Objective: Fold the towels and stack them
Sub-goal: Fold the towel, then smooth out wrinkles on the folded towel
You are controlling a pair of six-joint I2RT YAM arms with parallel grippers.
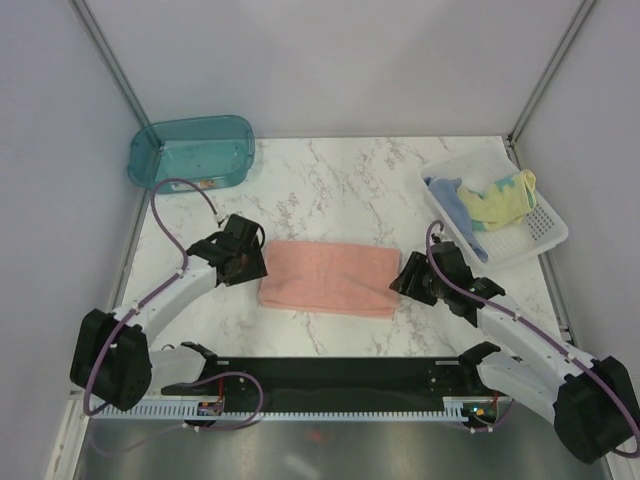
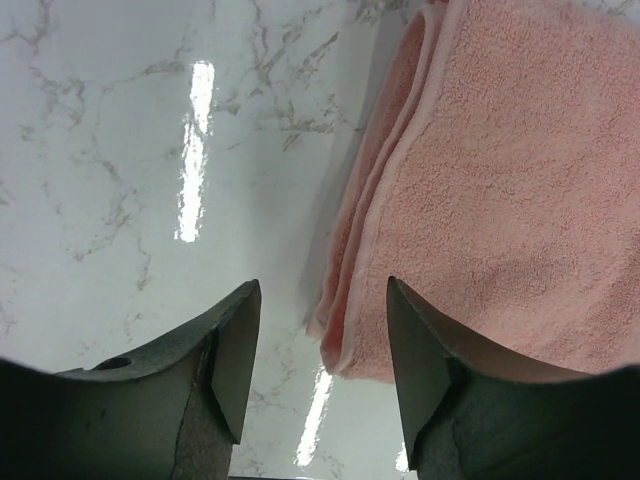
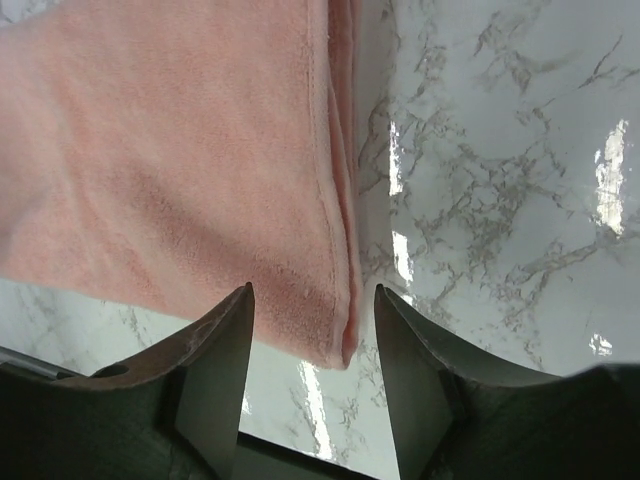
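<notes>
Marble tabletop [image 1: 340, 170], grey walls [image 1: 50, 120] — folded salmon-pink towel [image 1: 328, 277] lies between left gripper [image 2: 320, 290] and right gripper [image 3: 312, 295] — both spread over its ends.

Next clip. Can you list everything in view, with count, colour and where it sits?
pink towel: one, salmon pink, folded, lying flat mid-table
yellow towel: one, pale yellow with teal print, crumpled in the basket
blue towel: one, light blue, crumpled in the basket beside the yellow towel
basket: one, white, perforated, far right of the table
bin: one, see-through teal, far left corner
table: one, white marble
left claw: one, black, open, at the pink towel's left end
right claw: one, black, open, at the pink towel's right end
</notes>
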